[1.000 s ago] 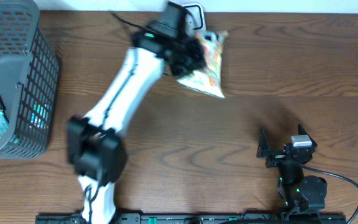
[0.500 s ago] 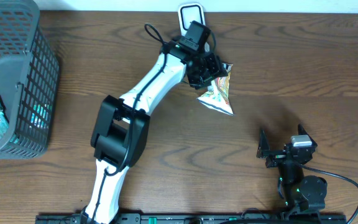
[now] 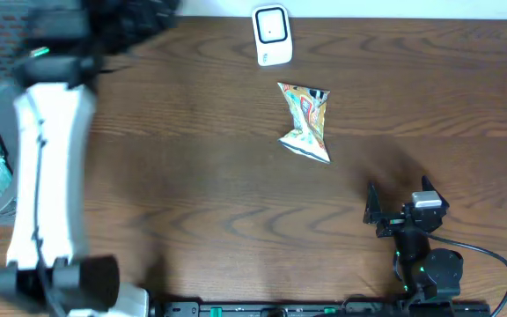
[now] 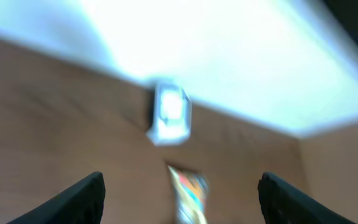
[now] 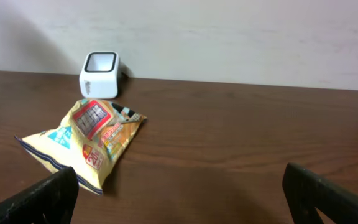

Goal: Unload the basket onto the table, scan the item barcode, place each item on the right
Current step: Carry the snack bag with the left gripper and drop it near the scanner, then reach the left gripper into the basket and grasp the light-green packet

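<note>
— Jaws?
— Left gripper (image 4: 180,194) spread wide, empty (blurred view); right gripper (image 5: 185,199) likewise.
— Item?
— Crinkled yellow foil snack bag (image 3: 304,123) lies on the brown wooden table (image 3: 192,176), near the white boxy scanner (image 3: 271,35).

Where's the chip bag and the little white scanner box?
chip bag (image 3: 306,121), overhead view, on its crinkled middle.
scanner (image 3: 271,33), overhead view, on its white top face.

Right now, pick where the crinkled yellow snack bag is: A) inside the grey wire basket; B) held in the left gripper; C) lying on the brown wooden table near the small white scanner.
C: the crinkled yellow snack bag lies loose on the brown wooden table, close to the small white scanner.
</note>
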You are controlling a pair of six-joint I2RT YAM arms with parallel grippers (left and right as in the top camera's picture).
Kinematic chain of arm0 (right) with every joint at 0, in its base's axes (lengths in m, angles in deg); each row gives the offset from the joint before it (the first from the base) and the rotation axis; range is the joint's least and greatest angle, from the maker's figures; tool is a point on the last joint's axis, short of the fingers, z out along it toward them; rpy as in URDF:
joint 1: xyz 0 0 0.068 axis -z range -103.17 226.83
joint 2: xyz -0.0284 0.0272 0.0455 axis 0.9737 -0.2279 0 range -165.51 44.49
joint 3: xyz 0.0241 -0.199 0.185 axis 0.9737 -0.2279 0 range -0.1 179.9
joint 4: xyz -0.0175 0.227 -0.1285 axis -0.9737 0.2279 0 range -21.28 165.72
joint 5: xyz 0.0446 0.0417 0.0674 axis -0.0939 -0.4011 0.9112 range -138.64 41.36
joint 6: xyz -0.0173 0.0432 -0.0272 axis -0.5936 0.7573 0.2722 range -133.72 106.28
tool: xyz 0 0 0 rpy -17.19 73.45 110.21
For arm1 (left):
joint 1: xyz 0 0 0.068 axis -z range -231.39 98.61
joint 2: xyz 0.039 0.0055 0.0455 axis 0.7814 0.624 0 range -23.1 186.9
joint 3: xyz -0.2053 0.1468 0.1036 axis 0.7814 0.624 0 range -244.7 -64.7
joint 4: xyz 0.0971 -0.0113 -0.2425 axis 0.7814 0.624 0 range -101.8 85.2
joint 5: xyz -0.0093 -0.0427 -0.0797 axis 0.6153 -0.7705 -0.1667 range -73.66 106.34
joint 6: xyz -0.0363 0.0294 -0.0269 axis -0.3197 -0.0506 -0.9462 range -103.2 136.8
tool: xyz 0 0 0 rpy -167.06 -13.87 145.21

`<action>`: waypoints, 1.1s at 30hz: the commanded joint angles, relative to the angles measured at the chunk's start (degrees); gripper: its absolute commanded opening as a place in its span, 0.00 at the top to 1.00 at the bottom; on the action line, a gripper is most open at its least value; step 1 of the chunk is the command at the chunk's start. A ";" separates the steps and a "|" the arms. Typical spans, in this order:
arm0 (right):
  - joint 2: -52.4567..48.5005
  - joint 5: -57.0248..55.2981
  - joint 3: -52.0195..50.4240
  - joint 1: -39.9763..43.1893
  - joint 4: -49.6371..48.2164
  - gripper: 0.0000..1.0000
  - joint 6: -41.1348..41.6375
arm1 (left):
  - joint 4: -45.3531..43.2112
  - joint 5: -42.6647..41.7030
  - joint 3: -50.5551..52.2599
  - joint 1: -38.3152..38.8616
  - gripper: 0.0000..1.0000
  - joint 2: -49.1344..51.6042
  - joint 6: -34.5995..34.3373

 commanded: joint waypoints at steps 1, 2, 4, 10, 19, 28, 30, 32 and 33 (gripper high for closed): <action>0.35 -0.26 -0.07 -0.33 0.26 0.01 -0.39 | 0.59 11.41 -0.76 -8.46 0.21 -5.05 5.68; 0.33 -0.26 -0.07 -0.33 0.26 0.01 -0.39 | 0.70 13.92 -0.76 -12.00 0.21 -6.32 5.70; 0.35 -0.26 -0.09 -0.33 0.26 0.01 -0.37 | 2.36 19.19 -0.76 -17.86 0.21 -7.41 7.02; 0.33 -0.26 -0.07 -0.33 0.26 0.01 -0.39 | 15.06 45.05 0.76 -30.14 0.17 -3.91 18.16; 0.35 -0.26 -0.07 -0.33 0.26 0.01 -0.39 | 19.74 49.07 5.92 -34.77 0.17 9.03 20.92; 0.35 -0.26 -0.07 -0.33 0.26 0.01 -0.37 | 20.06 52.02 9.07 -34.51 0.17 22.71 20.87; 0.35 -0.26 -0.07 -0.33 0.26 0.01 -0.39 | 20.06 52.02 9.09 -34.51 0.17 24.30 20.90; 0.33 -0.26 -0.09 -0.33 0.26 0.01 -0.39 | 19.80 52.02 9.14 -34.51 0.17 26.14 20.90; 0.35 -0.26 -0.09 -0.33 0.26 0.01 -0.39 | 19.58 52.00 9.14 -34.51 0.17 26.77 20.87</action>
